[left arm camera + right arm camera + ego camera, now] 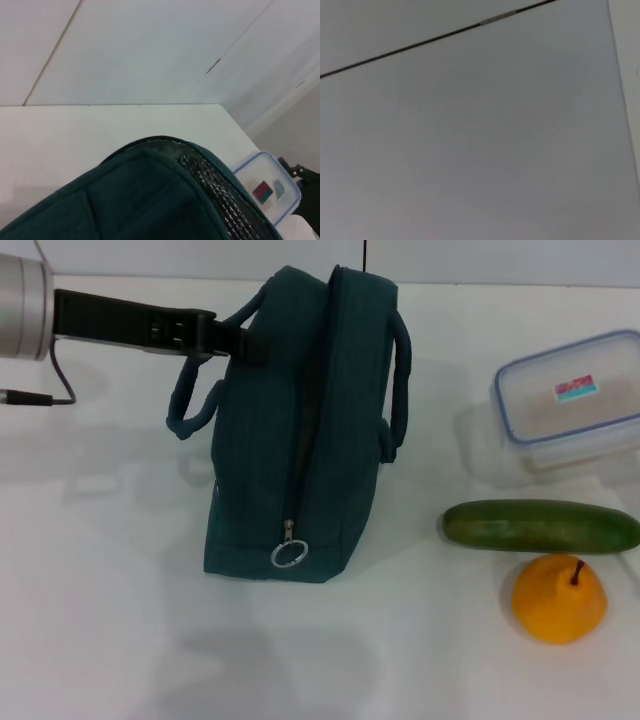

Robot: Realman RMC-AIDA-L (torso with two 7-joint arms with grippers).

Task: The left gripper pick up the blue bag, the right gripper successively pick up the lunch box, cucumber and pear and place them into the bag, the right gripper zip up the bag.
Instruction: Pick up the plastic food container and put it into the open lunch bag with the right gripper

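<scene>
At the bag's far left side, the left gripper point(238, 343) reaches in from the left edge of the head view on its black-and-silver arm and meets the blue bag point(300, 430) just by its left loop handle point(196, 400); whether its fingers are clamped on the fabric or merely against it cannot be told. The bag stands on the white table point(100, 590) with its zipper running along the top toward the robot, the ring zipper pull point(289, 553) hanging at the near end. Its other loop handle point(400, 390) hangs on the right side. From the left wrist view, the bag's upper edge point(150, 190) fills the lower part, with a strip of silver foil lining point(220, 195) showing. Well to the right of the bag sits the lunch box point(570, 400), closed, its red-and-teal label up. Nearer the robot lies the cucumber point(540, 526), crosswise, and just in front of it, touching or nearly so, the pear point(558, 600). The right gripper appears at the right edge of the left wrist view, at the lunch box.
</scene>
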